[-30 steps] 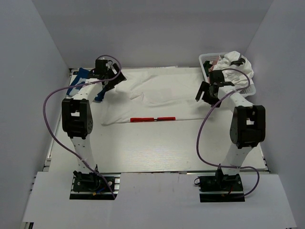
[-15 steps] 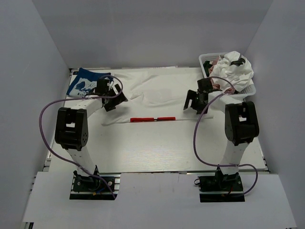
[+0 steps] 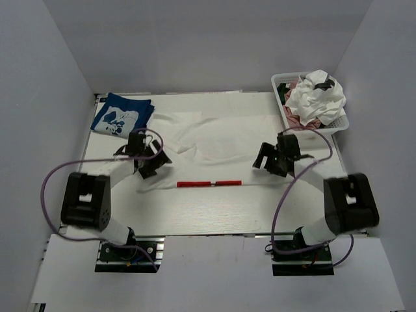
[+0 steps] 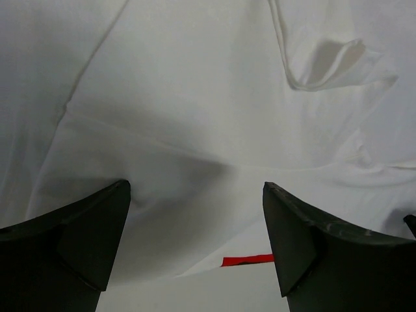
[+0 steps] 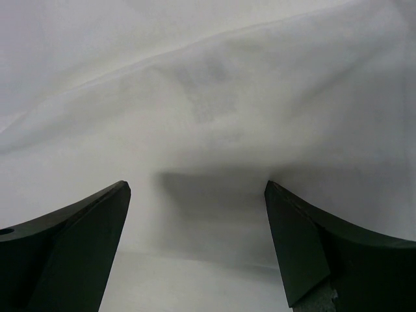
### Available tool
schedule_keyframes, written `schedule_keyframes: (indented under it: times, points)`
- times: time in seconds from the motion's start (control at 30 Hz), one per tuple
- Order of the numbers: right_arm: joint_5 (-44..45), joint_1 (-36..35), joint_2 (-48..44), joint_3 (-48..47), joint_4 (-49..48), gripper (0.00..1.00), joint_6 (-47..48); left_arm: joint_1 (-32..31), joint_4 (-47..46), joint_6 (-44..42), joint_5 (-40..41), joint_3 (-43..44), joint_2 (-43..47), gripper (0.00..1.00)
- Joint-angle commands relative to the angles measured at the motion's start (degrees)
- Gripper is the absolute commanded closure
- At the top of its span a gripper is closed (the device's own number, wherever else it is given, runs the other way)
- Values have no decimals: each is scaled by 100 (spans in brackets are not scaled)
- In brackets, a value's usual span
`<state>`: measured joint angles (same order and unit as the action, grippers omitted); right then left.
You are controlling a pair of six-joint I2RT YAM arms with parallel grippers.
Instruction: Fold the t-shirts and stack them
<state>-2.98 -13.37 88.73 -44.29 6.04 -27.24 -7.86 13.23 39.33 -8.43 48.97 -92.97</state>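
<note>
A large white t-shirt (image 3: 221, 136) lies spread across the table's middle, its red logo print (image 3: 209, 184) showing as a strip at its near hem. My left gripper (image 3: 151, 164) is open, low over the shirt's near left corner (image 4: 188, 162); the red strip (image 4: 247, 260) shows between its fingers. My right gripper (image 3: 273, 159) is open, low over the shirt's near right edge (image 5: 208, 130). A folded blue t-shirt (image 3: 122, 114) with a white graphic lies at the back left. White, pink and dark tees (image 3: 315, 97) are heaped in the basket.
A white plastic mesh basket (image 3: 343, 122) stands at the back right against the right wall. Bare white tabletop (image 3: 208, 208) runs between the shirt's hem and the arm bases. White walls close in the left, back and right sides.
Both arms have swung down and toward the near edge of the white shirt, from over its far left part and the middle of its right side. The blue shirt, before partly hidden, is now uncovered.
</note>
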Motion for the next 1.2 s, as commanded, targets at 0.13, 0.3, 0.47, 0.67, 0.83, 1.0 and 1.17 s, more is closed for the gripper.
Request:
schedule_keyframes:
  times: [0.13, 0.3, 0.47, 0.67, 0.83, 1.0, 1.17]
  points:
    - [228, -316, -2330, 1669, 1864, 10, -668, -304, 2779, 1067, -379, -2542, 3640, 0]
    - [272, -474, -3327, 926, 2147, 10, -519, -304, 3054, 1129, 296, -1386, 4771, 0]
    - [272, -544, -3021, 177, 1831, 10, -343, -304, 3124, 638, 1123, -188, 3428, 0]
    - [-53, -851, -2229, -439, 1321, 10, -256, -199, 2896, 250, 1150, 614, 2214, 0]
    - [17, -1405, -1044, -967, 1241, 10, -150, -137, 2439, 242, 2158, 1245, 1213, 0]
    - [271, -1485, -524, -1275, 1417, 10, -9, 187, 3018, -29, 2961, 2826, -351, 0]
    - [798, -1467, -199, -1485, 1934, 10, 211, 329, 2738, -435, 2382, 3477, -1459, 0]
